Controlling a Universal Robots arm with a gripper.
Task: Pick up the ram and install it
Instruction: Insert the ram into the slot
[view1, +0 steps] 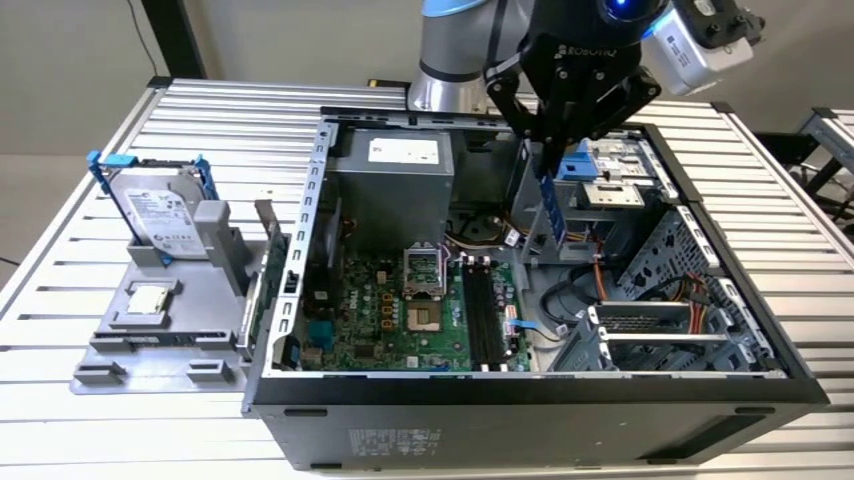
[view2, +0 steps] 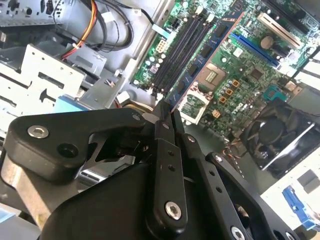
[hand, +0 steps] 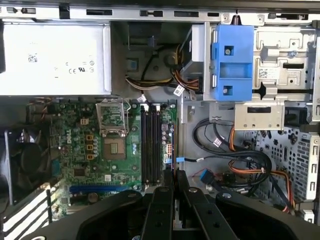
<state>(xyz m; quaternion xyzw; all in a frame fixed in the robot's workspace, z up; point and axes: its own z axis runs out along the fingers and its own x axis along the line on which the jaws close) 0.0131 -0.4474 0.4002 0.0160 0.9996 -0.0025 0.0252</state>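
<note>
Claw: the gripper (view1: 543, 150) is clenched on the ram (view1: 539, 205), held on edge.
Ram: above the board (view1: 387, 320), slots (view1: 483, 310) at 7 o'clock from it in the exterior view.
Progress: pick-up done; seating left, slots look empty.

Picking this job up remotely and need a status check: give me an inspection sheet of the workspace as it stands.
Surface: slatted metal table carrying the open computer case.
Job's things: ram hangs upright over the open case, not in a slot; the black memory slots look empty.
Clutter: hard drive with blue rails in a grey holder, at the exterior view's left.
Grippers: tool shut on the ram's upper end.
Cables: orange and black cables loose inside the case.
Surroundings: another slatted table at the exterior view's right.
</note>
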